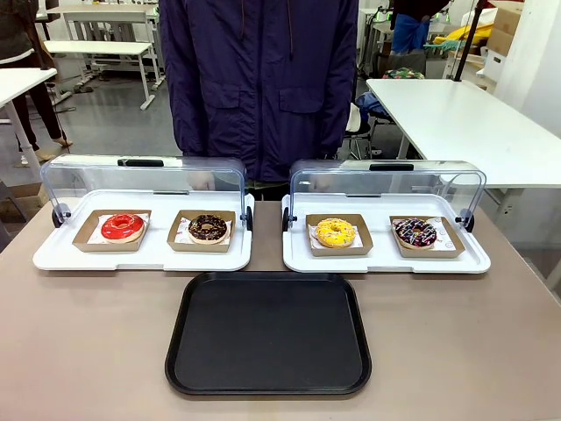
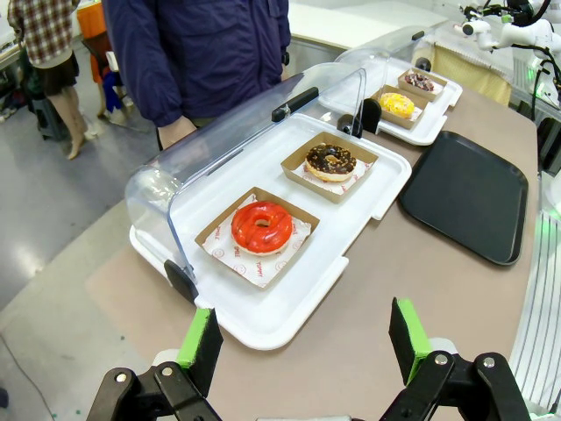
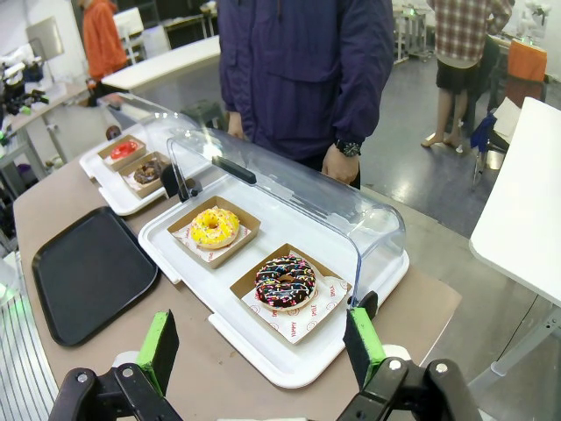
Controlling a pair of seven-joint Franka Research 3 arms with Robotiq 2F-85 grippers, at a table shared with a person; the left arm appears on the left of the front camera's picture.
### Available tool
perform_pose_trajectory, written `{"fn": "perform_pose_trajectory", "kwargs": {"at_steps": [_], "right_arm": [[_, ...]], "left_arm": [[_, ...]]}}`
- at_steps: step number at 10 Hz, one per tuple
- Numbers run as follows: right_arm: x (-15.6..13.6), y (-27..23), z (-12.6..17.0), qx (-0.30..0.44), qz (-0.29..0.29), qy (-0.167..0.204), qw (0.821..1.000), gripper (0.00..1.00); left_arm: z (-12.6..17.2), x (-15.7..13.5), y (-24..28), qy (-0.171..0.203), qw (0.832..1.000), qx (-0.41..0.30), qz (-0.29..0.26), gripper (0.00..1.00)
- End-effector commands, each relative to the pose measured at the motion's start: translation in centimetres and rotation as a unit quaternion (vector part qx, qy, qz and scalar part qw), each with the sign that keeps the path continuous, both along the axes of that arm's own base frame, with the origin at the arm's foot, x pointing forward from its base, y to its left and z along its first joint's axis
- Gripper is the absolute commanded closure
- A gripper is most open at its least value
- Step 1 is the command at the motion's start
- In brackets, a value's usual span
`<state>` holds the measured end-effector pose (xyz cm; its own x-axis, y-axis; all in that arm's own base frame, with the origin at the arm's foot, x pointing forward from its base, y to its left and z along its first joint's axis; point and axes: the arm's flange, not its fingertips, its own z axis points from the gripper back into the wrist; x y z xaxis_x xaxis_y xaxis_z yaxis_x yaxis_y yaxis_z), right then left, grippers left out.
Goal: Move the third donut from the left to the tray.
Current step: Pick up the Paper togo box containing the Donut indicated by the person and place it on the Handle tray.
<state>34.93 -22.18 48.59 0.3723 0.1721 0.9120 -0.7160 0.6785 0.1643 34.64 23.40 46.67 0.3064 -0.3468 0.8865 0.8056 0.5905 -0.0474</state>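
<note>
Table (image 1: 88, 351) status, left to right. Left gripper (image 2: 304, 338) hangs near the table's left end, short of the left white tray (image 1: 53, 256), jaws wide apart and gripping nothing. Left white tray sits along the far edge on the left side, left lid (image 1: 88, 180) flipped up at its back. It carries the red donut (image 1: 122, 227) on its left half and the chocolate donut (image 1: 208, 228) on its right half, each in a brown cardboard holder. Black tray (image 1: 267, 338) lies at the near edge, centre, just in front of both white trays. Person (image 1: 259, 79) in a dark jacket stands at the far edge, centre. Right white tray (image 1: 473, 261) sits far edge, right side, right lid (image 1: 386, 180) up. Third donut (image 1: 335, 232), yellow glaze, sits in its holder (image 1: 364, 248) on that tray's left half; sprinkled dark donut (image 1: 415, 232) is on the right half. Right gripper (image 3: 261, 338) hangs near the table's right end, jaws wide, holding nothing.
</note>
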Motion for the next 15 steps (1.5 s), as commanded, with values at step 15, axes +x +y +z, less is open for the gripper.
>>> {"fn": "perform_pose_trajectory", "kwargs": {"at_steps": [15], "right_arm": [[0.09,0.08,0.16,0.001,0.001,-0.006,1.0,0.0]], "left_arm": [[0.16,-0.09,0.13,0.0,1.0,0.004,-0.004,0.0]]}}
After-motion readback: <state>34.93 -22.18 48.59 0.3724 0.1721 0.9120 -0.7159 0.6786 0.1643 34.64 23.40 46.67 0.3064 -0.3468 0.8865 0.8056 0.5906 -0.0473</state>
